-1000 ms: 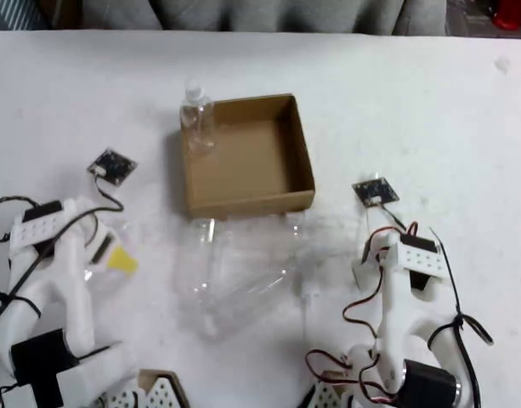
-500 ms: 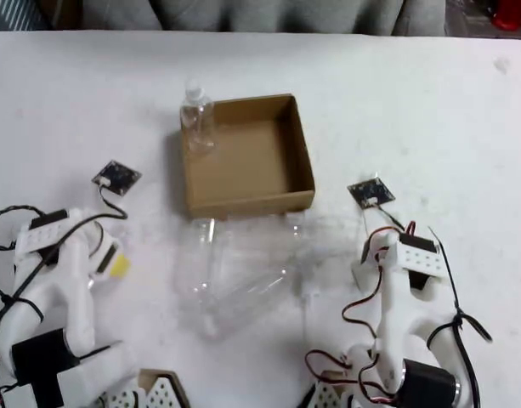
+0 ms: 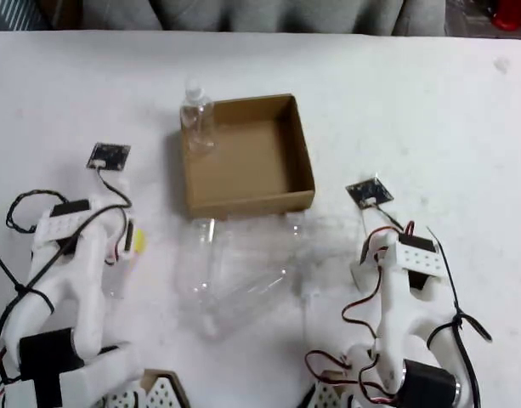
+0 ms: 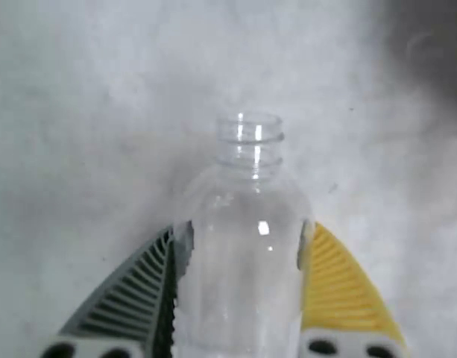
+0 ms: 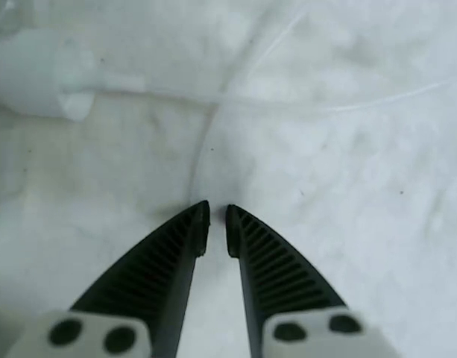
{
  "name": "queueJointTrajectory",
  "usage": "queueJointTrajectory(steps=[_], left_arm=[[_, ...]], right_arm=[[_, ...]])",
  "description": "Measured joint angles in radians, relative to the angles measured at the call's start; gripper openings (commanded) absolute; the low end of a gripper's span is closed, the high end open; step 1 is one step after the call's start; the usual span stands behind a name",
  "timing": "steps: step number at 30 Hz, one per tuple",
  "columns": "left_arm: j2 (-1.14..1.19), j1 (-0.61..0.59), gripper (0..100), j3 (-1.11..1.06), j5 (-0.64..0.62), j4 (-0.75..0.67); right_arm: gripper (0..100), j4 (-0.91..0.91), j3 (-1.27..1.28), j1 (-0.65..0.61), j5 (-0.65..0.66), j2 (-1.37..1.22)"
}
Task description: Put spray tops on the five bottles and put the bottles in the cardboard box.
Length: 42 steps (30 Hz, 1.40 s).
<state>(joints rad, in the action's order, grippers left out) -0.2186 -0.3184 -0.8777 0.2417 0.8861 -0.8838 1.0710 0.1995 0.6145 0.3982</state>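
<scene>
Left end effector has swung in toward the box, clamped on an uncapped bottle near its front-left corner. Right end effector sits pinched nearly closed, empty. Open tabletop flanks the box both sides.

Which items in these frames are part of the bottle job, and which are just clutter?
Job: open brown cardboard box; topless clear plastic bottle in the left tool; topped clear bottle upright at the box's far corner; clear bottles lying before the box; white spray top with tube.
Clutter: red object beyond the table; grey upholstery behind it.
</scene>
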Motion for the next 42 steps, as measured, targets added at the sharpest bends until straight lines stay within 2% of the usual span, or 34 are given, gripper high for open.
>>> queueJointTrajectory(steps=[15, 20, 23, 25, 30, 33, 39, 42], left_arm=[[0.0, 0.003, 2, 0.0, 0.0, 0.0], [0.0, 0.003, 2, 0.0, 0.066, -0.028], [0.0, 0.003, 2, 0.0, 0.077, -0.032], [0.0, 0.003, 2, 0.0, 0.08, -0.032], [0.0, 0.003, 2, 0.0, 0.081, -0.032], [0.0, 0.003, 2, 0.0, 0.086, -0.032], [0.0, 0.003, 2, 0.0, 0.086, -0.032], [0.0, 0.003, 2, 0.0, 0.086, -0.043]], right_arm=[[1.6, -0.041, -0.044, 0.011, 0.002, 0.008], [1.6, -0.245, -0.207, 0.003, -0.006, 0.1], [1.8, -0.368, -0.296, -0.032, -0.089, 0.137], [1.8, -0.387, -0.313, -0.044, -0.143, 0.14], [1.9, -0.387, -0.305, -0.152, -0.149, 0.14], [1.9, -0.393, -0.269, -0.258, -0.13, 0.133], [13.6, -0.445, -0.247, -0.436, -0.13, 0.13], [13.8, -0.463, -0.247, -0.485, -0.13, 0.13]])
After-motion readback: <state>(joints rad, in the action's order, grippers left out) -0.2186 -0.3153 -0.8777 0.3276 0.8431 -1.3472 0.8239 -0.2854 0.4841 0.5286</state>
